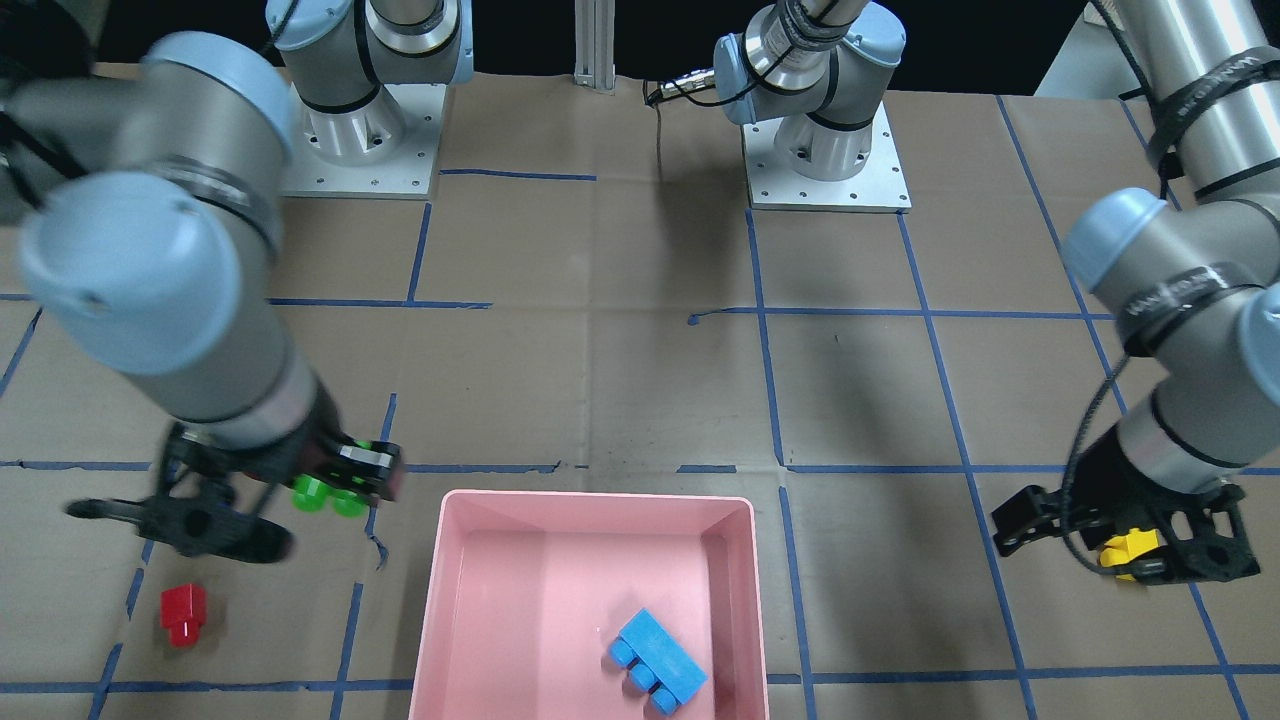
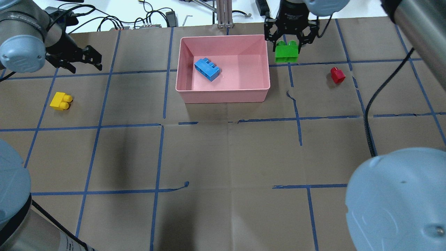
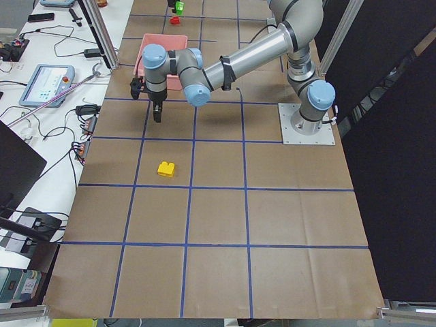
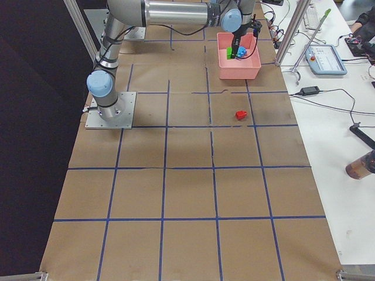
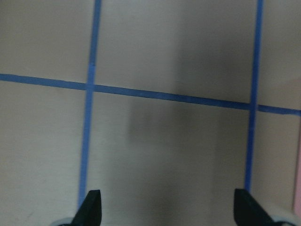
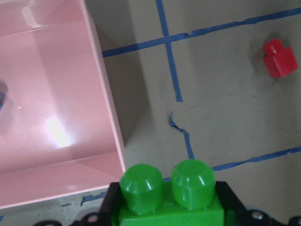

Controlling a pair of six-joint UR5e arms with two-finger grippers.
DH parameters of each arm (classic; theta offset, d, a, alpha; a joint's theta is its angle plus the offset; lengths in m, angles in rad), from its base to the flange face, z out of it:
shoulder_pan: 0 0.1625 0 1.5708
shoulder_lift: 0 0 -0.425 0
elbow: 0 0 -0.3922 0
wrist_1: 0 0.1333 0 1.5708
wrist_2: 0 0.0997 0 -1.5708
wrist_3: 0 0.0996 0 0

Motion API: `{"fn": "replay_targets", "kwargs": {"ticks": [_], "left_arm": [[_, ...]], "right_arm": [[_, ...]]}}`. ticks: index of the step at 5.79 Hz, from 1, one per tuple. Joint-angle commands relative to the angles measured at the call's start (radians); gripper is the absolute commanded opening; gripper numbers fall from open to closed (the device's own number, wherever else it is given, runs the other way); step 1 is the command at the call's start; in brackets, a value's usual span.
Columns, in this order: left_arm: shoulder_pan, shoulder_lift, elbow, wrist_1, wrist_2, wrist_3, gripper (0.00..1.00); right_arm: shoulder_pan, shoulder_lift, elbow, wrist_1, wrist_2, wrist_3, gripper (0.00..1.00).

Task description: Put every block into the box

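Beside the robot's-right wall of the shallow square pink plastic box (image 2: 223, 93), the right gripper (image 2: 286, 46) is clamped on the green two-stud plastic brick (image 2: 286, 54). A finger bears on each end, and the studs point away from the robot's base. The right wrist view shows this brick outside the box rim, close to a corner, with the paper-covered table (image 6: 225, 117) and blue tape lines (image 6: 175, 70) beneath it. The exterior right view overlaps the brick with the box and cannot settle the matter. The overhead view agrees with the wrist view: the brick is just beside the rim, not over the interior.

The front-facing view appears to place the yellow two-stud plastic brick (image 2: 61, 101) within the frame of the left gripper (image 5: 170, 209). The overhead and exterior left views correct this: the yellow brick lies on the table, well apart from that gripper. The left wrist view shows both fingertips (image 5: 91, 207) spread wide and holding nothing, with only paper and tape between them.

The light-blue three-stud plastic brick (image 2: 207, 69) lies on the floor of the box, left of centre as the robot sees it. The small red one-stud plastic brick (image 2: 337, 75) lies on the table on the robot's right. It is near the green brick and apart from the box, touching neither.
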Motion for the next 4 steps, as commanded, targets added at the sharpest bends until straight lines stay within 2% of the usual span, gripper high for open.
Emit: {"fn": "replay_targets", "kwargs": {"ticks": [1,2,3,4], "left_arm": [[0.171,-0.061,-0.034,0.087,0.036,0.340,0.99],[0.175,-0.143,-0.011,0.171,0.200,0.416,0.99],[0.177,-0.161,-0.007,0.178,0.187,0.419,0.99],[0.178,-0.179,0.006,0.177,0.155,0.420,0.99]], "right_arm": [[0.076,0.172,-0.063,-0.118,0.003,0.056,0.48],[0.078,0.212,-0.062,-0.146,0.003,0.049,0.54],[0.078,0.220,-0.047,-0.166,0.000,0.043,0.87],[0.076,0.211,-0.025,-0.207,0.002,0.053,0.99]]}}
